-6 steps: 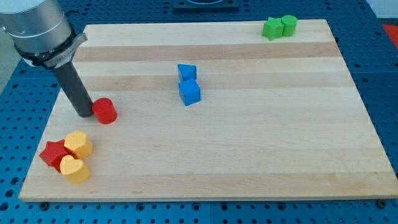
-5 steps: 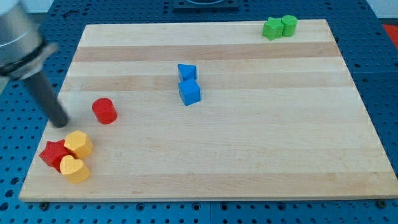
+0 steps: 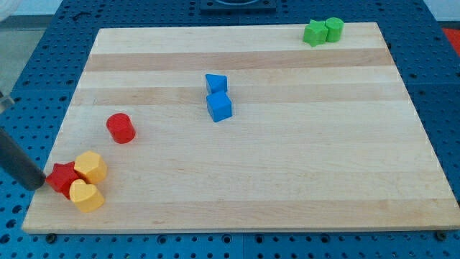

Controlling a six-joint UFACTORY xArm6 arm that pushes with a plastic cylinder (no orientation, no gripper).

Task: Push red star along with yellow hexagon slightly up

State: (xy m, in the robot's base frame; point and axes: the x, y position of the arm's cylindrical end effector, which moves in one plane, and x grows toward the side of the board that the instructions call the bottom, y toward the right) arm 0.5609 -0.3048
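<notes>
The red star (image 3: 63,178) lies near the board's lower left corner. The yellow hexagon (image 3: 91,167) touches it on its right. A yellow heart-shaped block (image 3: 86,196) sits just below, touching both. My tip (image 3: 34,185) is at the board's left edge, just left of the red star, close to it or touching it. The dark rod runs up and left out of the view.
A red cylinder (image 3: 121,128) stands above and right of the cluster. Two blue blocks (image 3: 218,97) sit together near the board's middle. A green star-like block (image 3: 314,33) and a green cylinder (image 3: 333,29) are at the top right. The wooden board (image 3: 287,158) lies on a blue perforated table.
My rod has moved from beside the red cylinder down and left to the left side of the red star. The blocks have not visibly moved.
</notes>
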